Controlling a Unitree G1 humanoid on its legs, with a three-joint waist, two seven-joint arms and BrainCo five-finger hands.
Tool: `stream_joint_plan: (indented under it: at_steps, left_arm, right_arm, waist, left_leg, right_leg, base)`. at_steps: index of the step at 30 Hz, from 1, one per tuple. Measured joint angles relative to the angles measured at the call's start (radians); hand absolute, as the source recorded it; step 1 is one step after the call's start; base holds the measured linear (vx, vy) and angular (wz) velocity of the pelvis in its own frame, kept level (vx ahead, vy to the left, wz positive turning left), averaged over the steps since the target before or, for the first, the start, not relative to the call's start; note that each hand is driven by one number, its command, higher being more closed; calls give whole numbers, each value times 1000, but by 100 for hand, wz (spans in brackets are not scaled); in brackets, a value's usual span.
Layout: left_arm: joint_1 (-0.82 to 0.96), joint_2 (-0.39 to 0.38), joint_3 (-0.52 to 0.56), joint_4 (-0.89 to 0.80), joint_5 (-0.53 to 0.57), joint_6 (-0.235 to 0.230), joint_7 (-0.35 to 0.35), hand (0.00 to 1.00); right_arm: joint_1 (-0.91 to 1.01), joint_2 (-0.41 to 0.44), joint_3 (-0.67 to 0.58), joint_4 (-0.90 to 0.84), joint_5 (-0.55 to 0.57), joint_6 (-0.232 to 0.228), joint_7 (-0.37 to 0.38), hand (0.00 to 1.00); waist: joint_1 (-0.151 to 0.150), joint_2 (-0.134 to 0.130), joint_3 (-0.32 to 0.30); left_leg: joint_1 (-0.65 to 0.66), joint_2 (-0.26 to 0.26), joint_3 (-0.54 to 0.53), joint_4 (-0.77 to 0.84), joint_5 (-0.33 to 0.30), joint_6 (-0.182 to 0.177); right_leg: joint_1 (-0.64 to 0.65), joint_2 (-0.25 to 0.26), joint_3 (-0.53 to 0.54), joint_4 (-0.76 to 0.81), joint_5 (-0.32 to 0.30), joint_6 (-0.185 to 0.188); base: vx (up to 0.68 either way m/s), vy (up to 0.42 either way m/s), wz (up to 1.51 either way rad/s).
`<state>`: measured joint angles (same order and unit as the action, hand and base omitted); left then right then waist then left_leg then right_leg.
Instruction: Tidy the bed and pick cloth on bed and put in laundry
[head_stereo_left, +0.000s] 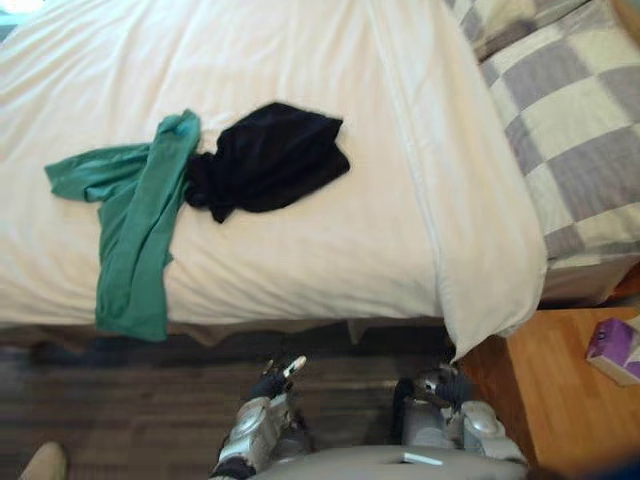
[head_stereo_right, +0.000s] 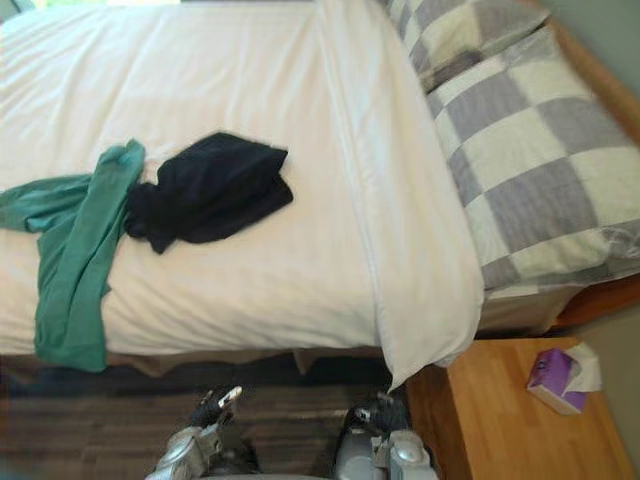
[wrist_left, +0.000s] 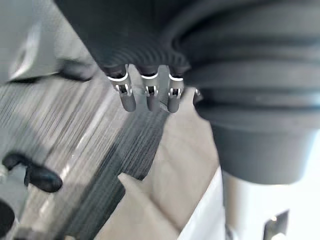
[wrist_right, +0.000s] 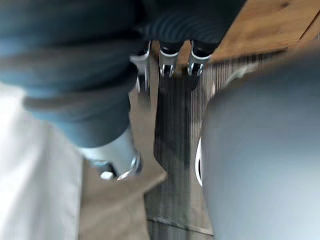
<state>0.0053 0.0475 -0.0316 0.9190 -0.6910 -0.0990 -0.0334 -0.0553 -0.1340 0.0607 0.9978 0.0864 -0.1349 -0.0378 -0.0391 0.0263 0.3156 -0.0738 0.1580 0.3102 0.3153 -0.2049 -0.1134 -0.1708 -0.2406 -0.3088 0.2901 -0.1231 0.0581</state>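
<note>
Touching on bed (head_stereo_left: 300, 270), green cloth (head_stereo_left: 135, 240), black cloth (head_stereo_left: 270, 160), well apart from straight-fingered left hand (wrist_left: 147, 97), right hand (wrist_right: 168, 66)

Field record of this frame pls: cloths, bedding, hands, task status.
green cloth: on the white duvet, lower end hanging over its near edge
black cloth: bunched on the duvet, touching the green cloth's right side
pillows: checked, to the right of the duvet
tissue box: purple, on the wooden nightstand
left robot hand: down low, fingers relaxed, holding nothing
right robot hand: down low, fingers relaxed, holding nothing
task status: neither cloth picked up yet
</note>
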Motion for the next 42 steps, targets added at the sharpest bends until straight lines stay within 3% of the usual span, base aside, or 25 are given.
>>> stream_joint_plan:
  at_steps: [3,7,8,9,11,12,13,15,16,17,18,19,21,22,23,24,25,26,28,32,34,36,38,41,42]
  left_arm:
    - [26,3,85,-6,-2,-1,-16,0]
    - [83,10,183,-4,19,-49,-72,0]
    - [93,11,217,-4,38,-71,-91,0]
    - [97,5,239,-4,57,-86,-115,0]
    - [102,5,245,-3,63,-106,-137,0]
    - [102,4,246,-3,85,-112,-150,0]
    - [103,2,247,-4,95,-115,-155,0]
    - [106,-15,224,10,193,-111,-156,0]
    - [103,-13,219,11,223,-109,-153,0]
    - [95,30,202,17,268,-110,-131,0]
    - [109,45,190,51,298,-108,-112,0]
    - [118,46,188,67,308,-104,-112,0]
    - [117,69,123,74,355,-99,-114,0]
    - [110,75,95,78,377,-95,-115,0]
    - [92,76,55,84,413,-79,-117,0]
    - [89,76,47,85,418,-77,-118,0]
    - [78,78,11,85,455,-59,-118,0]
    - [70,73,-16,85,480,-48,-117,0]
    - [67,65,-65,84,529,-42,-112,0]
    - [60,59,-127,60,538,-45,-89,0]
    - [44,65,-149,12,503,-42,-105,0]
    - [44,49,-159,-43,473,-49,-136,0]
    - [48,34,-154,-48,464,-67,-156,0]
    - [52,41,-121,-48,434,-82,-158,0]
    - [48,33,-102,-43,424,-89,-159,0]
  right_arm:
    - [4,-1,-23,-16,38,-3,-7,0]
    - [24,32,-47,-40,46,-39,-4,0]
    - [27,43,-54,-40,46,-49,-9,0]
    - [41,44,-54,-47,46,-61,-15,0]
    - [73,44,-64,-62,45,-77,-33,0]
    - [89,43,-83,-69,46,-86,-46,0]
    - [93,43,-95,-70,46,-88,-51,0]
    - [114,43,-142,-68,42,-88,-53,0]
    - [115,53,-158,-62,34,-88,-53,0]
    - [116,93,-186,-19,20,-80,-49,0]
    - [116,105,-177,8,-14,-81,-34,0]
    - [115,105,-169,14,-26,-83,-25,0]
    - [130,116,-152,8,-62,-92,-7,0]
    - [128,114,-148,9,-71,-88,-4,0]
    - [123,108,-131,3,-74,-87,2,0]
    - [122,104,-125,1,-74,-86,3,0]
    - [119,88,-81,2,-83,-78,17,0]
    - [103,76,-54,8,-91,-78,24,0]
    - [89,60,-6,20,-93,-85,32,0]
    - [42,54,121,60,-28,-75,55,0]
    - [-33,53,178,72,1,-33,51,0]
    - [-101,31,188,74,15,18,24,0]
    - [-126,15,167,59,51,44,8,0]
    - [-110,26,119,-5,67,62,7,0]
    - [-96,29,82,-21,64,75,4,0]
  waist:
    - [6,-3,11]
    - [30,-48,11]
    - [32,-65,13]
    - [29,-65,13]
    - [29,-69,11]
    - [28,-69,6]
    - [28,-68,4]
    - [19,-31,-35]
    - [20,-36,-35]
    - [33,-84,-56]
    - [42,-86,-83]
    - [45,-85,-93]
    - [33,-90,-116]
    - [30,-84,-119]
    - [24,-70,-122]
    - [22,-68,-123]
    - [13,-60,-130]
    - [3,-51,-133]
    - [-17,-26,-146]
    - [30,-23,-167]
    - [30,-41,-127]
    - [33,-6,-79]
    - [32,24,-64]
    - [24,4,-55]
    - [8,-10,-46]
  left_leg:
    - [-32,-8,31,22,16,8]
    - [-36,-17,83,39,45,1]
    - [-47,21,126,71,24,59]
    - [-49,97,145,105,17,65]
    - [-34,197,141,104,49,44]
    - [-19,235,133,83,84,39]
    - [-9,246,127,71,96,35]
    - [28,255,125,-11,145,-86]
    - [43,241,127,-28,136,-155]
    - [61,198,171,-21,108,-140]
    - [79,189,219,-41,102,-114]
    - [98,186,236,-62,104,-102]
    - [166,145,275,-184,152,-63]
    - [169,131,281,-211,162,-51]
    - [166,102,281,-250,181,-29]
    - [165,99,281,-256,185,-23]
    - [161,53,275,-279,191,-14]
    - [160,19,256,-284,190,-9]
    - [182,-2,217,-307,205,13]
    - [187,-6,189,-297,206,13]
    - [92,-8,155,-124,203,15]
    - [19,4,132,17,203,14]
    - [15,-1,149,-11,206,17]
    - [-14,-22,144,-57,210,11]
    - [-36,6,144,-11,195,14]
  right_leg:
    - [-38,-53,-10,89,-33,11]
    - [-92,-108,20,177,-64,-2]
    - [-94,-113,45,176,-68,-4]
    - [-93,-115,57,182,-68,-4]
    - [-94,-142,80,192,-67,12]
    - [-94,-170,92,200,-66,46]
    - [-93,-185,101,202,-63,63]
    - [-59,-217,101,152,-12,139]
    - [-41,-221,104,122,15,150]
    - [5,-248,121,10,125,118]
    - [30,-231,66,-93,250,22]
    - [43,-214,25,-87,263,10]
    - [90,-89,-89,-37,167,86]
    - [91,-51,-90,-30,127,90]
    - [88,25,-75,-18,48,87]
    - [90,41,-68,-19,31,84]
    - [129,108,-34,-82,-37,28]
    - [161,95,-29,-117,-38,8]
    - [195,79,-32,-119,-35,8]
    - [238,79,-33,-159,-35,7]
    - [223,35,-27,-149,-33,11]
    - [175,3,-3,-96,-33,15]
    - [96,-21,18,-5,-61,16]
    - [-42,-75,51,142,-137,1]
    - [-59,-90,54,167,-146,-11]
  base:
    - [3,-22,40]
    - [18,-97,-4]
    - [-46,-78,-21]
    - [-61,-77,-28]
    - [-51,101,-21]
    - [-37,236,-12]
    - [-38,351,-4]
    - [-24,611,11]
    - [2,759,2]
    - [1,639,-43]
    - [11,535,-57]
    - [43,499,-61]
    - [96,408,-28]
    - [100,277,-8]
    - [71,201,0]
    - [73,200,12]
    - [49,135,25]
    - [40,138,36]
    - [80,134,59]
    - [50,24,27]
    - [-70,12,7]
    - [-113,48,-26]
    - [-131,74,-36]
    - [-143,3,-11]
    - [-132,-69,14]
